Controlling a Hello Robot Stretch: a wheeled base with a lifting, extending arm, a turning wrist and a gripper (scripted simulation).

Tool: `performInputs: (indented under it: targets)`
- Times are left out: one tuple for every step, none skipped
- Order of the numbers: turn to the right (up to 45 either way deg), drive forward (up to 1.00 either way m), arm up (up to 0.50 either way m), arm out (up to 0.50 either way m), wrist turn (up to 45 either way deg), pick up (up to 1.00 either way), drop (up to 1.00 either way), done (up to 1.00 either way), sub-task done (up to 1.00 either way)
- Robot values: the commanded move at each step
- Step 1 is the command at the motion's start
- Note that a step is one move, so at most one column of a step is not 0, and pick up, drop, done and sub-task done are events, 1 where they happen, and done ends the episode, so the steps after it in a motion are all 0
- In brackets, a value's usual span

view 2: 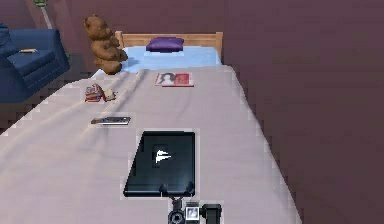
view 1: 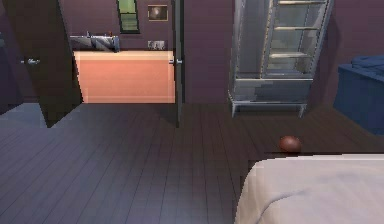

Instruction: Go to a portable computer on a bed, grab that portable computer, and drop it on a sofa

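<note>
The flat black portable computer [view 2: 161, 163] lies on the pale bed [view 2: 245, 130] at lower centre, long axis running up-frame, just above the jaws at the bottom edge. I cannot tell their state or whether they hold anything.

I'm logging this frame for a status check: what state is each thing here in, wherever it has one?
Laptop: lid shut, lying flat on the bed.
Teddy bear: sitting upright on the bed.
Magazine: closed, lying flat.
Door: swung open.
Gripper: by the laptop; cannot tell whether it holds anything.
</note>
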Motion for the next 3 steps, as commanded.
performInputs:
  targets:
    - [0.0, 0.0, 0.0, 0.0, 0.0, 1.0, 0.0, 0.0, 0.0]
    - [0.0, 0.0, 0.1, 0.0, 0.0, 0.0, 0.0, 0.0, 0.0]
    - [0.0, 0.0, 0.22, 0.0, 0.0, 0.0, 0.0, 0.0, 0.0]
